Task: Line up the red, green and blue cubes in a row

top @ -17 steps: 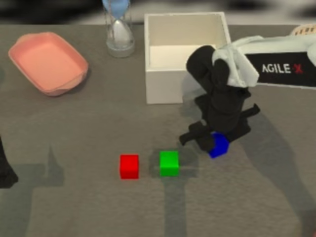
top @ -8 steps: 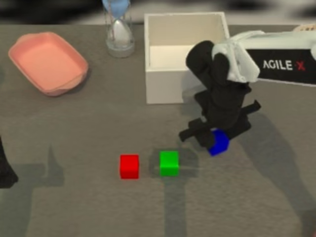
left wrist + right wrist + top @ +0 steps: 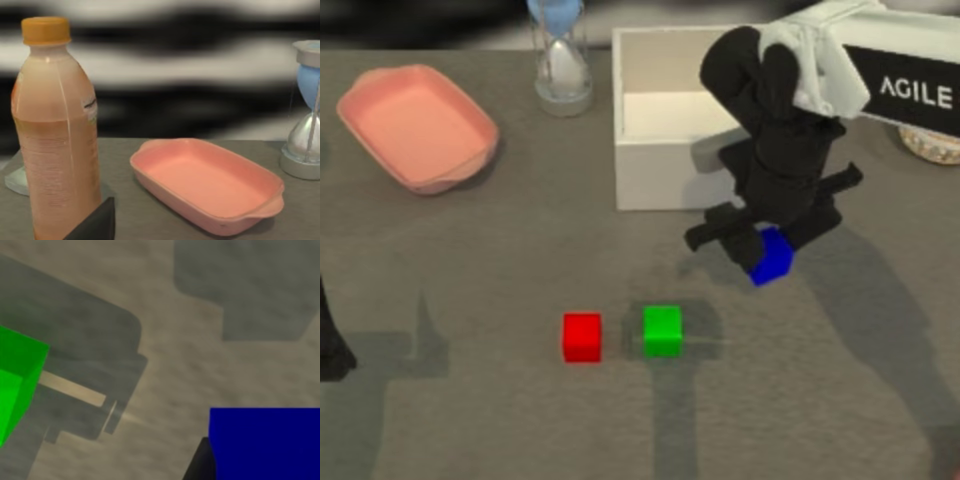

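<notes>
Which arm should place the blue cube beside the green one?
Right. The right gripper already holds the blue cube raised near the green cube; the left arm sits parked at the table's left edge.

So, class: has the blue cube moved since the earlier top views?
Yes. Held by the right gripper, the blue cube moved away from the green cube, toward the white box.

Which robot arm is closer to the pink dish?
The left one. Its claw sits at the table's left edge, below the pink dish. The right claw is far across the table, holding the blue cube.
</notes>
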`<state>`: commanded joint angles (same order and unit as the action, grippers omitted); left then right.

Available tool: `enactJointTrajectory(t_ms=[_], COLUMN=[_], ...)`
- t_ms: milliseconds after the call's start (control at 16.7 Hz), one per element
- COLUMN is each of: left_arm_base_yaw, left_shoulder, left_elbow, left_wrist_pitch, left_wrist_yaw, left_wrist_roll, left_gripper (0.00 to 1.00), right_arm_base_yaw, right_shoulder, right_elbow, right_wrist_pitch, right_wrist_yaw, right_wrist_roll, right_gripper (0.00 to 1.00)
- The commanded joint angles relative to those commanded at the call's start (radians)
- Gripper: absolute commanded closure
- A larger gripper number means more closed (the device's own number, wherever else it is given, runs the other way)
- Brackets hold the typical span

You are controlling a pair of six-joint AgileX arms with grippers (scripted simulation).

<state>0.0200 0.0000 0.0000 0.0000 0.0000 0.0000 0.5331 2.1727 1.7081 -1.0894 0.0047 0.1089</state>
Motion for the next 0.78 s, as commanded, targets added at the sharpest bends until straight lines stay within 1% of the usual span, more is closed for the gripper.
enactJointTrajectory(t_ms=[180,300,480,780], left_arm_base_yaw=[0.000,0.000,0.000,0.000], left_shoulder=[0.000,0.000,0.000,0.000], left_elbow=[0.000,0.000,0.000,0.000], left_wrist_pitch=[0.000,0.000,0.000,0.000], left_wrist_yaw=[0.000,0.000,0.000,0.000], left_wrist_roll=[0.000,0.000,0.000,0.000], left_gripper=[0.00,0.00,0.00,0.00], right_arm_base_yaw=[-0.005,0.002,0.018,0.052], right_shoulder=[0.003,-0.011,-0.055,-0.145], right_elbow=[-0.003,-0.017,-0.063,-0.162], right_wrist_pitch=[0.003,0.003,0.005,0.008], right_wrist_yaw=[0.000,0.000,0.003,0.005], right_wrist_roll=[0.004,0.041,0.158,0.412], right_gripper=[1.00,1.00,1.00,1.00])
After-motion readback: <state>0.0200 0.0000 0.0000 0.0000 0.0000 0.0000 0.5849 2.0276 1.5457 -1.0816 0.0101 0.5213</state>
